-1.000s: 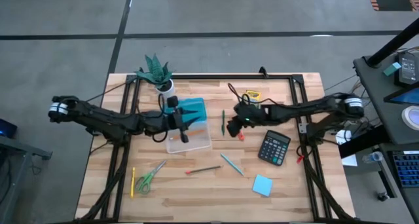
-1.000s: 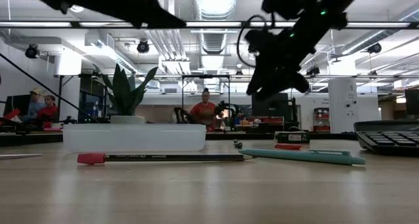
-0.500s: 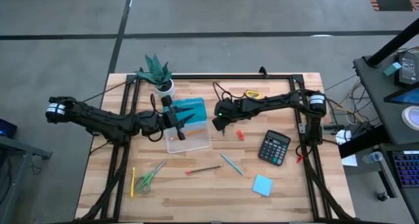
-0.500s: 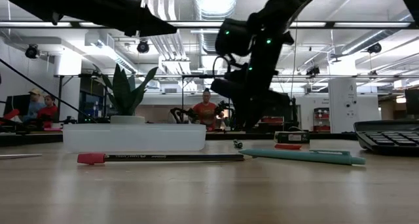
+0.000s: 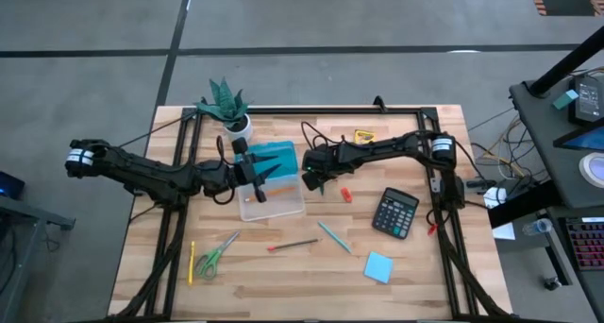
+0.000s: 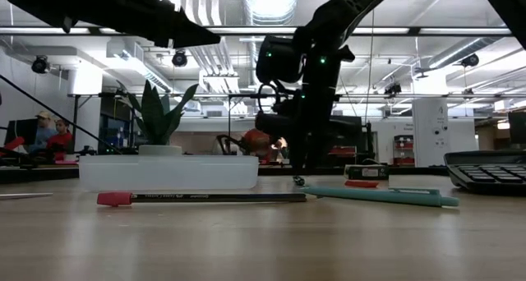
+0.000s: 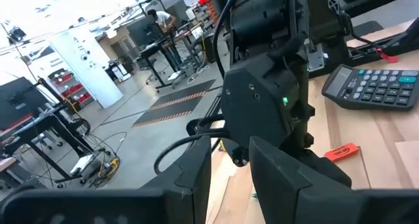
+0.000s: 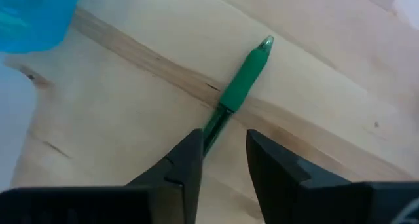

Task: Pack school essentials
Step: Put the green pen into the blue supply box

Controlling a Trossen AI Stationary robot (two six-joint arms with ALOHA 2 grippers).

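Fingers (image 8: 186, 165) of the right gripper (image 8: 222, 162) are seen parted by a narrow gap in the right wrist view, straddling a green pen (image 8: 241, 86) that lies on the wooden table (image 8: 314, 67); whether the pads touch the pen cannot be told. In the high view the right gripper (image 5: 313, 175) is placed at frame centre, just right of the clear plastic tray (image 5: 283, 202). The left gripper (image 5: 257, 172) is held over that tray, beside a teal object (image 5: 276, 157); its fingers (image 7: 190, 175) are seen slightly apart in the left wrist view, and nothing is visibly held.

Remaining items are noted in the high view: green-handled scissors (image 5: 216, 256) and a yellow pencil (image 5: 192, 263) at lower left, a red-tipped pencil (image 5: 293, 246) and a teal pen (image 5: 334, 237) at lower centre, a blue sticky pad (image 5: 378, 266) at lower right, a small red piece (image 5: 346, 195) and a calculator (image 5: 395, 212) right of centre. A potted plant (image 5: 226, 103) is located at the table's upper left.
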